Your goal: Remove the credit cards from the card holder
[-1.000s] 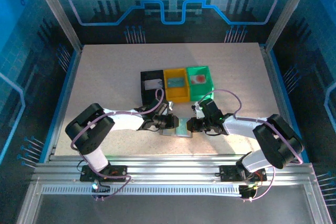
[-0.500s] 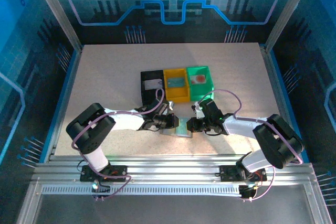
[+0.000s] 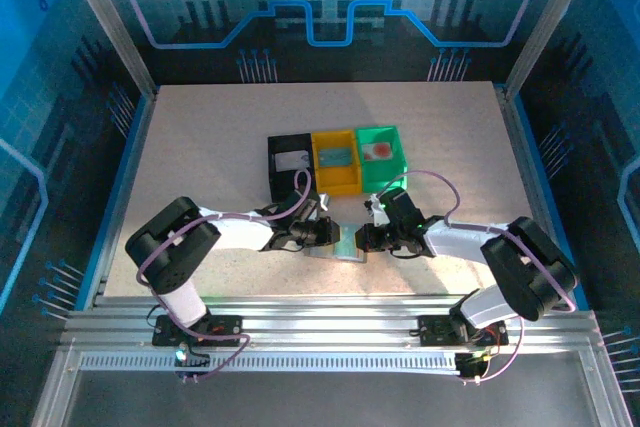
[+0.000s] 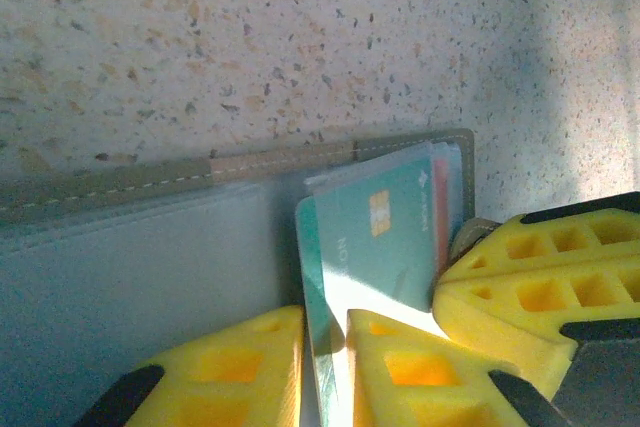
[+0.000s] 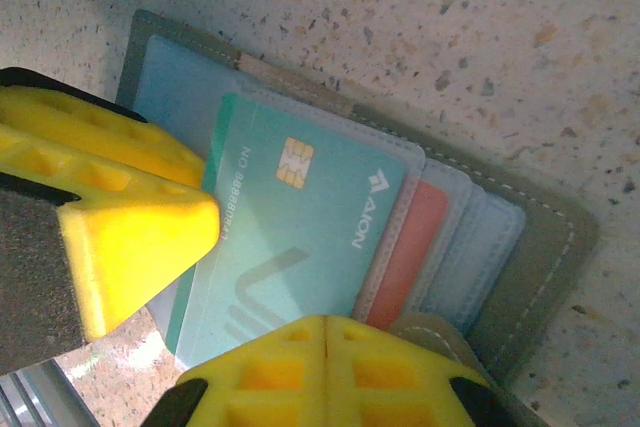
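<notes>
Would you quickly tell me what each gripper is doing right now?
Left gripper: jaws closing on the teal plastic chip card.
Right gripper: jaws shut, tips against the flat grey folding card holder.

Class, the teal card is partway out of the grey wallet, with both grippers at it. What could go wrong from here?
The left gripper is closing on only the edge of the teal chip card, so it may slip free.
The shut right gripper appears only to press on the flat grey folding wallet, which could drag along.
The red card beneath might slide out too.
</notes>
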